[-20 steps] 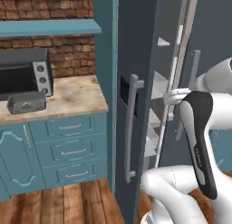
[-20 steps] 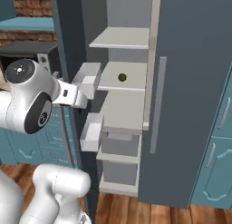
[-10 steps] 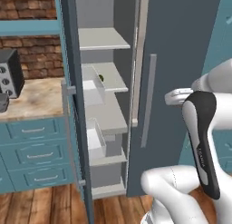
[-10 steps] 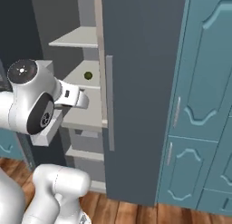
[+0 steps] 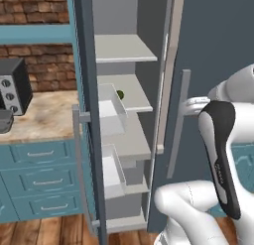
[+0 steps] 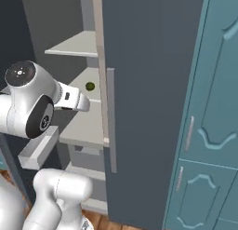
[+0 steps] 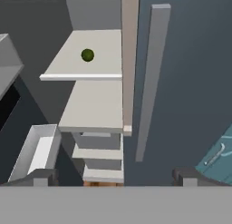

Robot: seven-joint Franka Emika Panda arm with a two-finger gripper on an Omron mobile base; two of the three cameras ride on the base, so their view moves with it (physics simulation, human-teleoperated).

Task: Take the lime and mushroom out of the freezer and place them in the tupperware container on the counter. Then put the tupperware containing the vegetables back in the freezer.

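The white arm's two-finger gripper (image 7: 113, 177) hangs with jaws spread wide and empty. Ahead of them, a small dark green lime (image 7: 87, 55) sits on a pale grey freezer shelf (image 7: 97, 64); the slate-blue door's grey handle (image 7: 152, 82) stands just right.

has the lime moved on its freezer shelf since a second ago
No. The lime sits at the same spot around the middle of the same freezer shelf. The whole picture shifts between frames because the base drove, carrying the cameras along.

No text, label or number can be read on anything here.
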